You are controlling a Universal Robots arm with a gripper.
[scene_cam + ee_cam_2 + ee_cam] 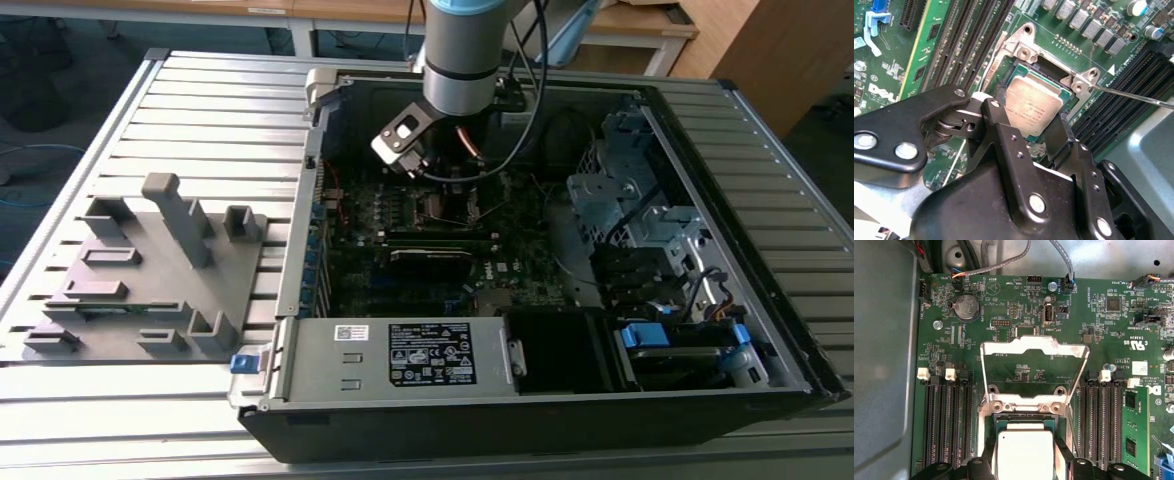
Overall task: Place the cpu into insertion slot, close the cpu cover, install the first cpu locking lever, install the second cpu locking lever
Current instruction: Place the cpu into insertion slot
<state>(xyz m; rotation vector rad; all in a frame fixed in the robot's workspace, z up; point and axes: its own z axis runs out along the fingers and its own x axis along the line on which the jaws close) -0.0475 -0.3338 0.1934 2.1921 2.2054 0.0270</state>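
second wrist view: gripper (1028, 119) around cpu (1032, 101)

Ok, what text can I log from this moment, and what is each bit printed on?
Black label on the power supply: white print, too small to read.
White sticker beside that label: too small to read.
cpu top, in the second wrist view: faint engraved lines, blurred, not readable.
Motherboard white lettering, in the first wrist view: upside down and too fine to quote reliably.
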